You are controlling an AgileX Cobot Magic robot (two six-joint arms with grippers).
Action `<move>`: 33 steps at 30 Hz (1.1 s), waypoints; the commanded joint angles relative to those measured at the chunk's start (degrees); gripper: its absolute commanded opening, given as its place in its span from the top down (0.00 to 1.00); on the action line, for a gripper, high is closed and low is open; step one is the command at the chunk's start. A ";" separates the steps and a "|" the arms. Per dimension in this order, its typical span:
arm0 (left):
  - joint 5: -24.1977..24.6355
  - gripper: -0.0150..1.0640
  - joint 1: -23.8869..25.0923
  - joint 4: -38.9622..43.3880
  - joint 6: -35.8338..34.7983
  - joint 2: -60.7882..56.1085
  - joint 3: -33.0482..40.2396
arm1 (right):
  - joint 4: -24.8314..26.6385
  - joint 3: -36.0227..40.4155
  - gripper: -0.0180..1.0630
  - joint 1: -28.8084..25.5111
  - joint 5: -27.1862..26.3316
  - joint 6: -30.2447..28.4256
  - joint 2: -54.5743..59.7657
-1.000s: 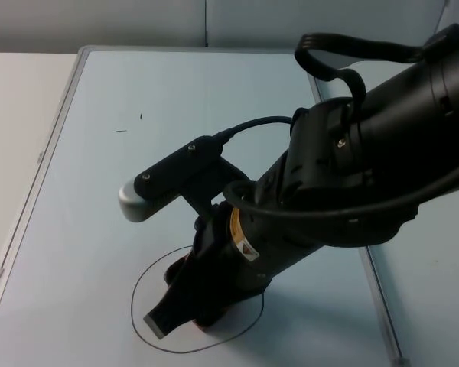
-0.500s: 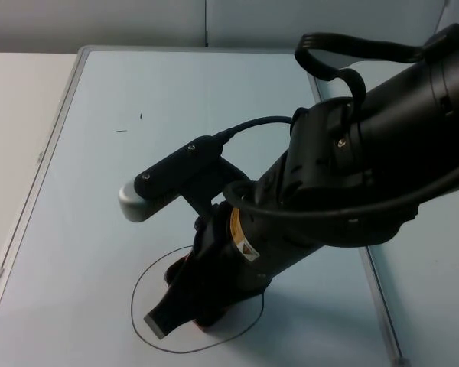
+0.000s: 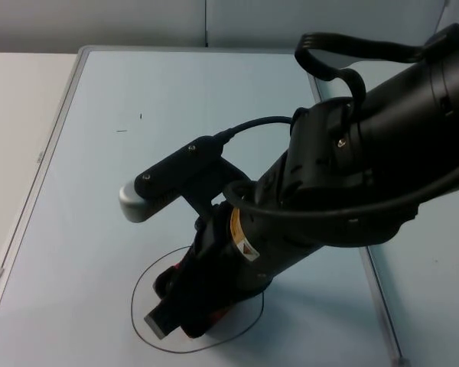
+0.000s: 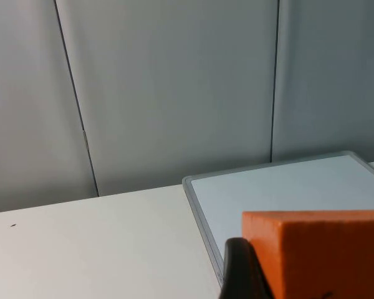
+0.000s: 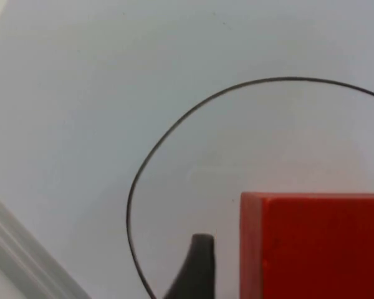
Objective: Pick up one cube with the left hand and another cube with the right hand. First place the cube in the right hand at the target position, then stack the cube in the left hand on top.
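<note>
The right gripper [image 3: 176,317] is down inside the drawn black circle [image 3: 141,330] on the white board [image 3: 138,153] that lies on the table [image 3: 15,115]. The red cube [image 5: 311,246] sits within that circle, and a gap shows between it and the black fingertip [image 5: 196,265], so the gripper looks parted from the cube. The left gripper [image 4: 237,274] is raised beyond the board's corner, facing the grey partition wall [image 4: 174,93], clamped on the orange cube [image 4: 315,252].
</note>
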 commanded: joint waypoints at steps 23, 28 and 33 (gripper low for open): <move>-0.42 0.79 -0.52 0.07 -0.01 -0.33 0.17 | -0.47 -0.47 0.20 -0.17 12.75 -8.27 -47.37; -0.42 0.79 -0.52 0.07 -0.01 -0.33 0.17 | 1.81 -0.47 0.20 -0.17 20.43 -14.83 -64.21; -0.42 0.79 -0.52 0.07 -0.01 -0.33 0.17 | 3.15 2.56 0.20 -0.17 24.42 -16.66 -76.21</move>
